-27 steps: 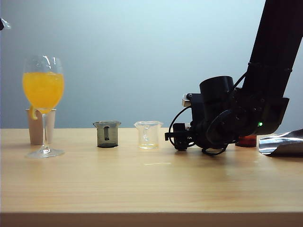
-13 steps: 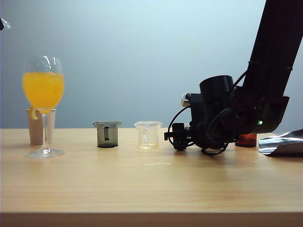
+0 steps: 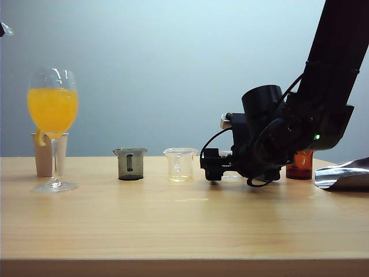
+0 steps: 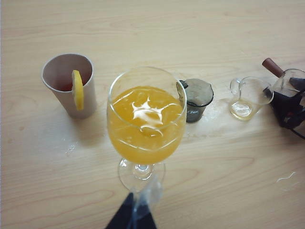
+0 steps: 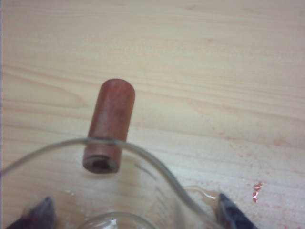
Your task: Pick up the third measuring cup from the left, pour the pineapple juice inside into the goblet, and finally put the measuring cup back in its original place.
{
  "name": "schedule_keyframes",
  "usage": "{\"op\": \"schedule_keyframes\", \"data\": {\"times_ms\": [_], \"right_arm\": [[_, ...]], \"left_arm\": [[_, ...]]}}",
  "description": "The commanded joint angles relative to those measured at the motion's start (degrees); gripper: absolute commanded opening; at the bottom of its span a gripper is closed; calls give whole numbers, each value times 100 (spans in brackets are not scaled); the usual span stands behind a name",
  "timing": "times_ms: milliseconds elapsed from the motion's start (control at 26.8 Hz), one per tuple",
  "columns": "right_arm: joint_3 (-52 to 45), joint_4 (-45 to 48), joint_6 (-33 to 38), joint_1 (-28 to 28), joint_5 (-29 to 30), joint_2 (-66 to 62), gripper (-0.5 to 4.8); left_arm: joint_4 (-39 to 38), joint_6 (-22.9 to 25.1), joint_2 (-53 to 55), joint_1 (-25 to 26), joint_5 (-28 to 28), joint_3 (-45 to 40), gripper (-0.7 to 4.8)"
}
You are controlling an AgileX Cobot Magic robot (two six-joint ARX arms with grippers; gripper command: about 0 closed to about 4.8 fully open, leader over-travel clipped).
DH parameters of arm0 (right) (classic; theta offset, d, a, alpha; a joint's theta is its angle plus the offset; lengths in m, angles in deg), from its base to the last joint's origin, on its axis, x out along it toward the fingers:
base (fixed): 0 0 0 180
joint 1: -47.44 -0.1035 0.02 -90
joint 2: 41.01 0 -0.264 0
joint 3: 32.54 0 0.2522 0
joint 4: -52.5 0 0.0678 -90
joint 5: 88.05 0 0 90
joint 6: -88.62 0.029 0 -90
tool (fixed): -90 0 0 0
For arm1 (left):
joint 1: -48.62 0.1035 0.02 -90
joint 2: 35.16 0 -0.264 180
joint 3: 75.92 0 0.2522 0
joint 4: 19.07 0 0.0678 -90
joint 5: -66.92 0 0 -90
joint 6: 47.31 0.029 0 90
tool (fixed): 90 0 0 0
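Hiding most of the third measuring cup (image 5: 119, 191) (clear, thin-walled, round brownish-red stub handle), the right gripper (image 5: 133, 214) straddles it on the wooden table (image 3: 173, 225), fingertips spread wide. Left gripper (image 4: 135, 217) is shut on nothing, high above the goblet (image 4: 147, 121).

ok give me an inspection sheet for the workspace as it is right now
Surface: wooden table, small spill marks near the cups.
Job's things: goblet full of orange drink, far left; third cup upright on the table, looks empty, stub handle.
Clutter: beige cup with lemon slice, grey cup, clear beaker, amber cup, foil.
Grippers: right gripper open around the third cup; left gripper shut on nothing, high above goblet.
Cables: black loops on the right wrist.
Surroundings: plain grey backdrop.
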Motion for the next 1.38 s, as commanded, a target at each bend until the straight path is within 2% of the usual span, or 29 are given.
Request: {"op": "schedule_keyframes", "data": {"times_ms": [37,411,747,1083,1382], "right_arm": [[-13,-136,22,-7,66,170,432],[-531,-365,50,-4,214,590,432],[-601,31,120,44,212,608,432],[96,-20,85,168,393,203,431],[170,-195,83,177,581,129,431]], "left_arm": [[70,0,-11,-4,-15,22,-3],[70,0,-11,-4,-15,22,-3],[70,0,-11,-4,-15,22,-3],[70,0,-11,-4,-15,22,-3],[70,0,-11,-4,-15,22,-3]]}}
